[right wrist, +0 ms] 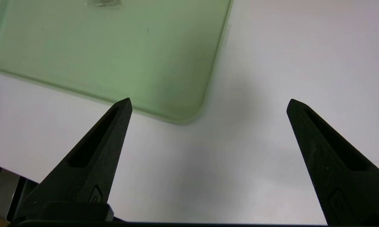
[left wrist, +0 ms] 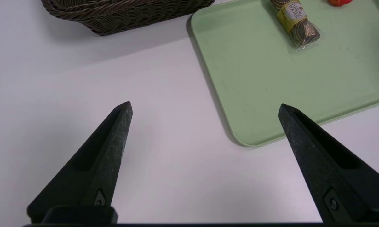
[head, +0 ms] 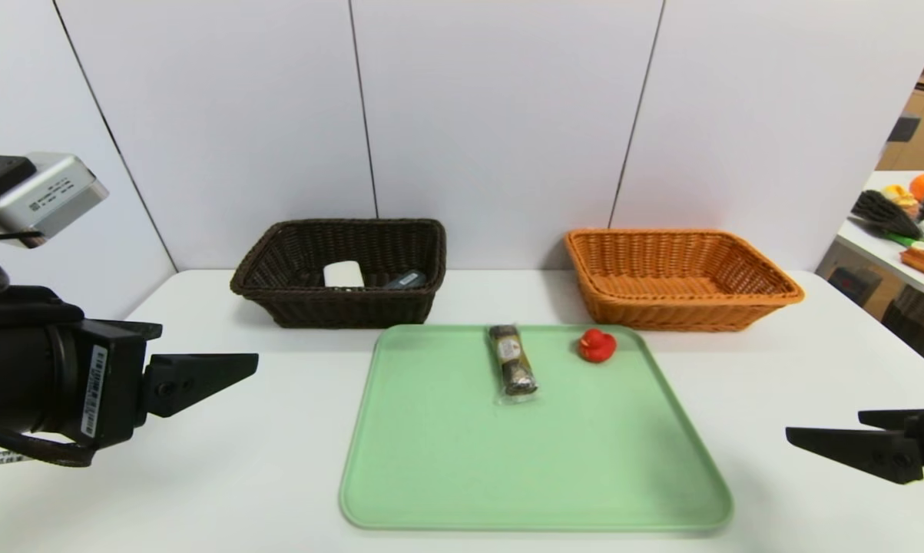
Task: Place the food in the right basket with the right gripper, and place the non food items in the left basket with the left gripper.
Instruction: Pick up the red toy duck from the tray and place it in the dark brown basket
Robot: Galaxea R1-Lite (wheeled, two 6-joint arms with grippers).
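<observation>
A: Right gripper (right wrist: 208,104) is spread wide w/ nothing in it, hanging over bare table (head: 776,369) off the near right corner of the green tray (head: 400,491). Left gripper (left wrist: 205,107) is spread and empty too, over the table just left of the tray.

B: Where's the stuff?

A: Snack roll (head: 513,359) lies lengthwise at the tray's far end, near the middle. Red duck (head: 597,345) sits just right of it, apart, not touching. White soap block (head: 344,274) and grey case (head: 405,279) are in the dark basket (head: 277,253). Orange basket (head: 753,265) holds nothing I can see.

B: So two left. Risks?

A: Prob the duck's spot: it's on the right arm's side, but it's non-food, so the left arm has to cross over the roll. A low pass could nudge the roll or knock the duck off the tray. Also the roll's round w/ slick wrap, so pointed tips closing off-centre could squirt it out or roll it away. And both arms over the tray at once might clash.
</observation>
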